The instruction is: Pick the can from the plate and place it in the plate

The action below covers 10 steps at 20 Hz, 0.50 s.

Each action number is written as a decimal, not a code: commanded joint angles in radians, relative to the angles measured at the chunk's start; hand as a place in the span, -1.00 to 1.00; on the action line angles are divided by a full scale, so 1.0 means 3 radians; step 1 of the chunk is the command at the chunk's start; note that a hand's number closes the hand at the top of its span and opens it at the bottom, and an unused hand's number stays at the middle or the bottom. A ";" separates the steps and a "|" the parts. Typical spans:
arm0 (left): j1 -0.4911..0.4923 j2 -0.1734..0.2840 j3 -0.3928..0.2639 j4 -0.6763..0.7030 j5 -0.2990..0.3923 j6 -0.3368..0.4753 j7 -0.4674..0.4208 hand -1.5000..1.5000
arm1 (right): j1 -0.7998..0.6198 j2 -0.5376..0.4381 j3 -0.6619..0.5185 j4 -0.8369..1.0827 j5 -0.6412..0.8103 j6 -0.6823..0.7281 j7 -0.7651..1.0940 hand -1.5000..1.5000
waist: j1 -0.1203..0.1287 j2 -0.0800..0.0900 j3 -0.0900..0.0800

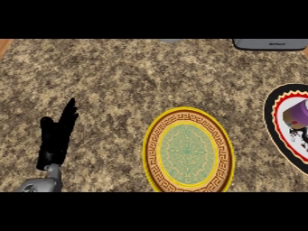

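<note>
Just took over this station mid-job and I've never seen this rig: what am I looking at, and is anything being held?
This is the robot's head view, looking steeply down at a speckled stone counter. The black shape at lower left is the left robot hand, open and resting, holding nothing. The right robot hand is not in view. In the middle lies a plate with a gold rim and green centre, nothing on it. At the right edge, a black-rimmed plate carries the can, standing upright with its purple end up. A grey object sits at the top edge.

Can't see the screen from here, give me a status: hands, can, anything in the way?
Left hand open, resting lower left; right hand not in view. Can standing upright on black-rimmed plate, far right. Yellow plate bare, nothing between them.
</note>
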State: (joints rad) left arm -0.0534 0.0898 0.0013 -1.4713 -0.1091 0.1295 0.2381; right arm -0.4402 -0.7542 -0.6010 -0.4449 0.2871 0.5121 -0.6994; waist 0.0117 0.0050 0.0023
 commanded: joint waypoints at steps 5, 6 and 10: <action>0.0015 0.0035 0.0093 0.0134 0.0071 -0.0087 -0.0196 0.00 | 0.0096 0.0024 0.0184 0.0252 0.0044 -0.0002 -0.0611 -1.00 | 0.0000 0.0001 -0.0001; 0.0153 -0.0035 -0.0046 -0.0045 -0.0026 -0.0035 -0.0113 0.00 | -0.0087 0.0035 0.0250 0.0353 0.0095 -0.0112 -0.0409 -1.00 | 0.0019 0.0000 -0.0001; -0.0040 -0.0008 0.0069 0.0020 0.0068 -0.0061 -0.0062 0.00 | -0.0047 -0.0212 0.0229 0.0519 0.0058 -0.0068 -0.0547 -1.00 | 0.0018 0.0004 0.0001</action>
State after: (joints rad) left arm -0.0497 0.0795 0.0076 -1.4552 -0.1078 0.1266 0.2092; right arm -0.4503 -0.7637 -0.5333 -0.3563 0.3036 0.4142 -0.7667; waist 0.0141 0.0053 0.0023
